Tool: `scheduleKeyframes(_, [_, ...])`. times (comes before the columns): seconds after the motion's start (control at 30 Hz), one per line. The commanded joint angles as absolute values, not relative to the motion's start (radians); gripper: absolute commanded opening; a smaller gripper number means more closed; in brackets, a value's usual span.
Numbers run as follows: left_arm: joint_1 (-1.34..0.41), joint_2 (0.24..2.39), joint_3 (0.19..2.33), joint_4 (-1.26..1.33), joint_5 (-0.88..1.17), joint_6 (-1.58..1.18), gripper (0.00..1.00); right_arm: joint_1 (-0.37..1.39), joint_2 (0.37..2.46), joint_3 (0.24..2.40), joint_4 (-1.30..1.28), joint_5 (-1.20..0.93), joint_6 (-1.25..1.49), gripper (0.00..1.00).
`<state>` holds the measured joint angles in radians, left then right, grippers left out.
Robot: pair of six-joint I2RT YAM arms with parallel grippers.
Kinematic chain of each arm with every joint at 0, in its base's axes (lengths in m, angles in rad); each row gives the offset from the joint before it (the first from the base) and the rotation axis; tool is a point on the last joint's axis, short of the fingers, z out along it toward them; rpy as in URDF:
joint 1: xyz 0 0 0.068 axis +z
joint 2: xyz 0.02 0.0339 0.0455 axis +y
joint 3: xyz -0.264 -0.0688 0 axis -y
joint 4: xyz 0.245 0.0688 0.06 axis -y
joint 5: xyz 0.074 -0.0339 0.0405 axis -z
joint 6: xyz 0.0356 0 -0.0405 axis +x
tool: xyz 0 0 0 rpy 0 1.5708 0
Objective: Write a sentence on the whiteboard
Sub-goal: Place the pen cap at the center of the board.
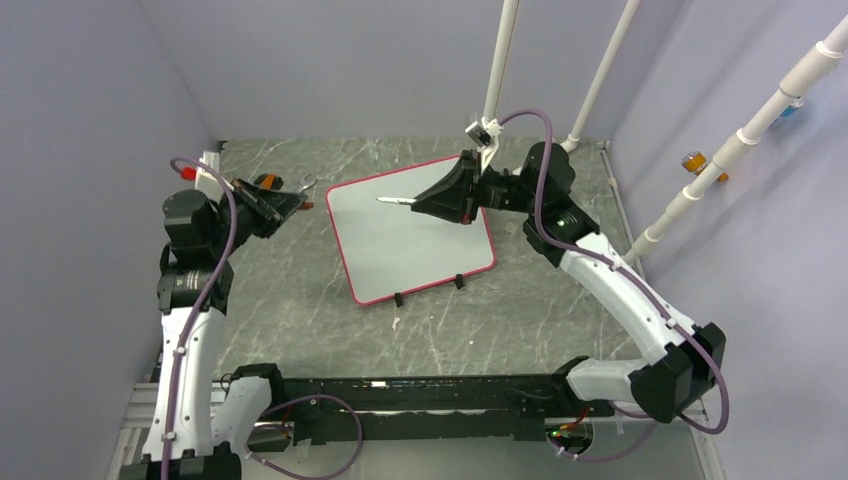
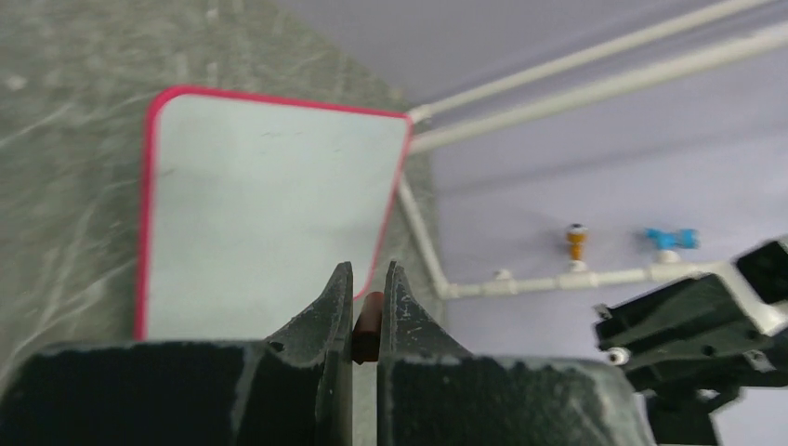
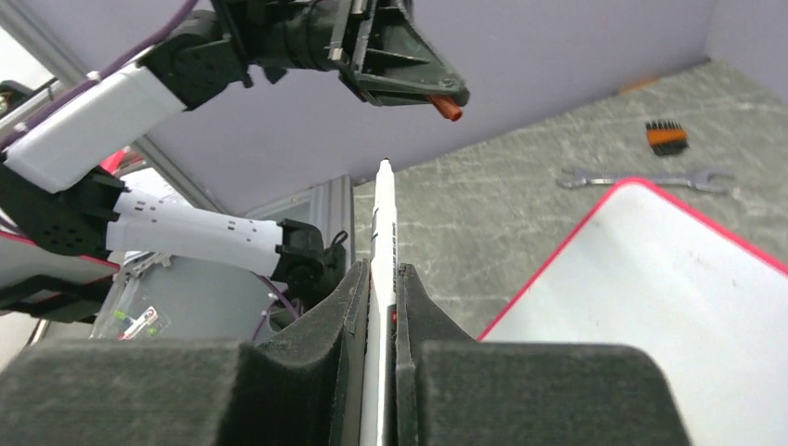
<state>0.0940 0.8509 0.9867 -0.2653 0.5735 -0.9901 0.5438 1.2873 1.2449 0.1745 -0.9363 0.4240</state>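
Right gripper (image 3: 382, 279): black foam-padded jaws closed narrowly on a marker (image 3: 383, 214), seen close up from the wrist.
Marker: slim, white, smooth plastic, with its cap off. It sticks straight out past the fingertips, and its fine tip points towards the left arm.
Left gripper (image 2: 367, 288): jaws almost together, pinching a small red-brown cap (image 2: 368, 325) held up in the air.
Board (image 1: 400, 245): flat on the table (image 1: 300, 300) between the two arms, and slightly askew. It is a rounded rectangle with a pale, smooth, faintly glossy face and a thin red-pink frame. Two small black feet sit on its near edge.
Writing: none shows; the face looks blank.
Key relation: from above, the right gripper hangs over the board's far right part. The marker lies nearly level, running across the board's width, with its tip over the far middle. From the right wrist, the board sits below and to one side of the tip, so the tip looks raised off the surface. To write, the tip would probably need to tilt down onto the face.
Nearer arm: the right one. The left gripper is off the board's left edge, above the table.
Table: grey, stone-patterned and matt.
Left of the board: a flat metal wrench (image 3: 641, 177) and a small black-and-orange item (image 3: 667, 137) lie on the table.
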Motion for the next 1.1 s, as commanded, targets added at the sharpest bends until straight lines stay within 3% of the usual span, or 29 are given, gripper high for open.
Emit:
scheduleKeyframes(0.0, [0.100,0.763,0.904,-0.516,0.408,-0.784,0.00,0.538,1.199,1.188,0.067,-0.824,0.358,0.00])
scheduleKeyframes(0.47, [0.101,0.729,0.565,-0.604,0.037,-0.732,0.00,0.540,1.157,1.069,-0.033,-0.727,0.379,0.00])
scheduleKeyframes(1.07, [0.101,0.654,0.326,-0.566,-0.138,-0.893,0.04,0.541,1.150,0.985,-0.050,-0.706,0.366,0.00])
